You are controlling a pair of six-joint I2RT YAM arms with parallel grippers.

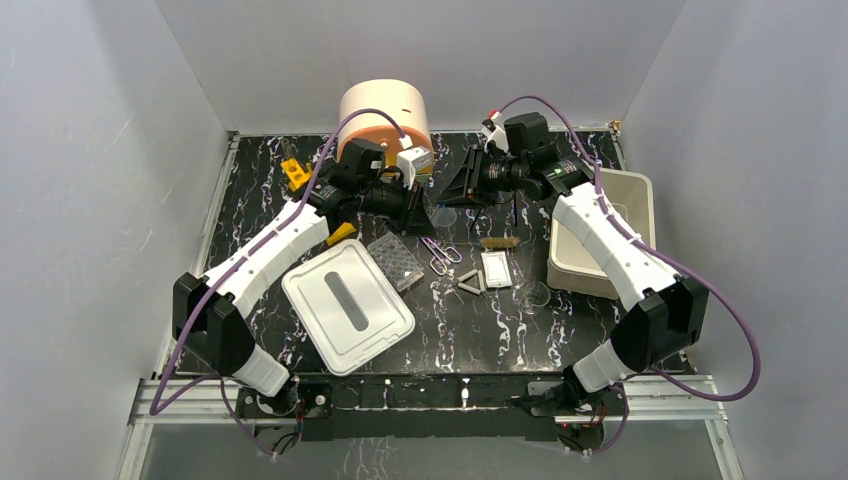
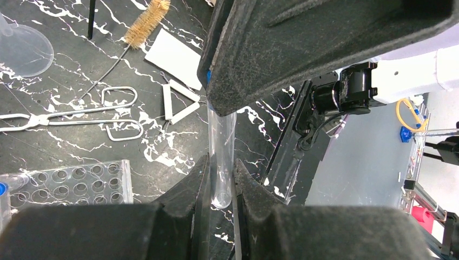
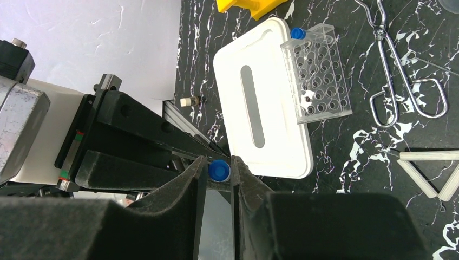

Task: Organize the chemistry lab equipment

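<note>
**Capped tube held between both grippers, above the table toward its far edge**

Object: the clear tube (image 2: pixel 222 157) with the blue cap (image 3: pixel 219 170). It is off the table, in the air in front of the round drawer unit (image 1: pixel 383 112).

Left gripper (image 2: pixel 221 181): nearly closed, clamped on the tube's lower body just above the rounded end.

Right gripper (image 3: pixel 217 162): jaws narrow, one on each side of the cap. Whether they already press on it cannot be told.

Handling (judgement): light, stiff, thin-walled and slick. Glass or plastic cannot be told, so a hard squeeze risks a crack or a slip. The body suits a gentle hold. The cap is the sturdier place to grip and offers more friction.

Views:
- The left wrist view shows the tube's body and the left gripper's hold on it, with the white triangle (image 2: pixel 178 103) and small brush (image 2: pixel 146 21) lying below. The cap is hidden there.
- The right wrist view shows only the cap, with the clear well plate (image 3: pixel 319 70) off to the upper right.
- The top view shows the grippers nose to nose. The tube is too small to make out.
</note>
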